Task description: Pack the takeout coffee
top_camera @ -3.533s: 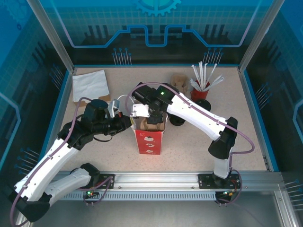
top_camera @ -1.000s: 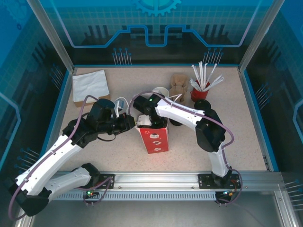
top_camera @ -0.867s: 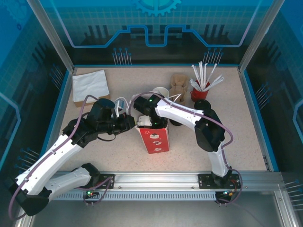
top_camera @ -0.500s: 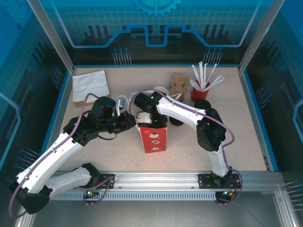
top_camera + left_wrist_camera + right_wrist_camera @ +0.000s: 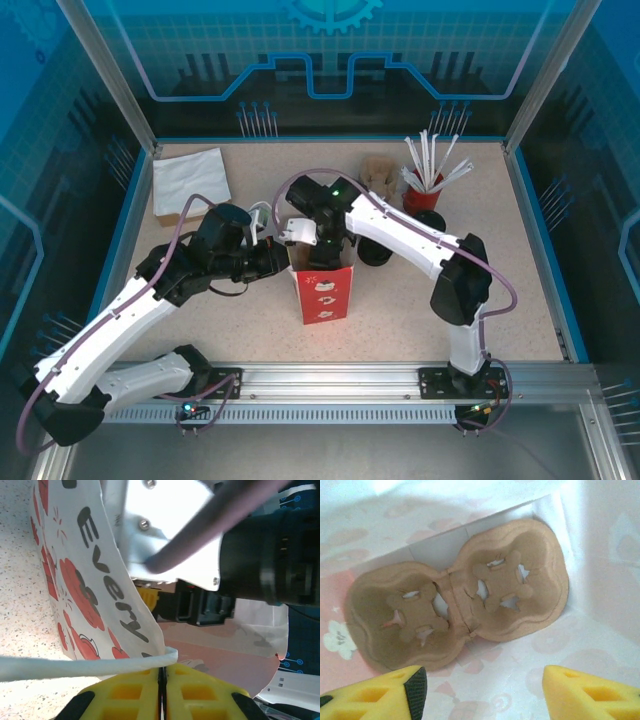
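the speckled table (image 5: 400,312) takes up most of the booth, and both arms lean in over its middle. the left gripper (image 5: 161,680) comes in from the left, its yellow jaws pressed together on the white rim of the paper bag (image 5: 326,296), holding that edge pinched. the right gripper (image 5: 482,700) reaches into the bag's open mouth pointing down inside, jaws spread wide with nothing between them. the bag stands upright, red with a white print. a pile of white napkins (image 5: 190,180) lies at the far left corner. flat on the bag's floor sits a brown cardboard carrier (image 5: 455,612). a red cup of straws (image 5: 423,195) stands far right. a round black lid (image 5: 378,256) lies on the table just right of the bag (where the paper cup stands i cannot tell).
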`<state>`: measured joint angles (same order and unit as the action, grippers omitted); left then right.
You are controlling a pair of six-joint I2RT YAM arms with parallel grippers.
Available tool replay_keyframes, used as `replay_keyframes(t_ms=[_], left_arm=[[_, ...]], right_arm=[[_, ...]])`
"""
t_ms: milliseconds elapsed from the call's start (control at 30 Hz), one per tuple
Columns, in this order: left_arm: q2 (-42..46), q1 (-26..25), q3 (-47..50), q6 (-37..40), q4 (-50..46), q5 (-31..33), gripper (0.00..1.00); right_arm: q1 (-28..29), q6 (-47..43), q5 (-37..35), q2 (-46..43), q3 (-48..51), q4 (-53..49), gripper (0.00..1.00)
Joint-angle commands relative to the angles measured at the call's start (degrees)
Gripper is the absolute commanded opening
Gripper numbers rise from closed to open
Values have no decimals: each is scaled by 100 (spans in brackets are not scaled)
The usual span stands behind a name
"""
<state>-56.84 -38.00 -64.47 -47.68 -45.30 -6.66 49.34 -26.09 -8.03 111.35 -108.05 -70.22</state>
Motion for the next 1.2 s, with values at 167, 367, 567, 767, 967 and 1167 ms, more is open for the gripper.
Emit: replay_keyframes(t_ms=[167, 367, 567, 767, 967, 1167], left_arm=[[41, -41, -115, 109, -181, 198, 11], [76, -41, -118, 99, -216, 261, 10], [68, -41, -116, 92, -242, 270, 10], [42, -33, -114, 92, -247, 296, 9], [15, -39, -161, 83, -243, 305, 8], [-56, -41, -255, 116, -255, 305, 8]], right_arm=[[-135, 223, 274, -469, -442, -63, 75], [-188, 295, 335, -672, -592, -61, 85], [-276, 382, 467, -943, -660, -28, 89], [-407, 591, 961, -1357, -658, 206, 95], [-565, 939, 1346, -1777, -713, 561, 98], [-774, 1419, 1473, -2300, -706, 985, 100]])
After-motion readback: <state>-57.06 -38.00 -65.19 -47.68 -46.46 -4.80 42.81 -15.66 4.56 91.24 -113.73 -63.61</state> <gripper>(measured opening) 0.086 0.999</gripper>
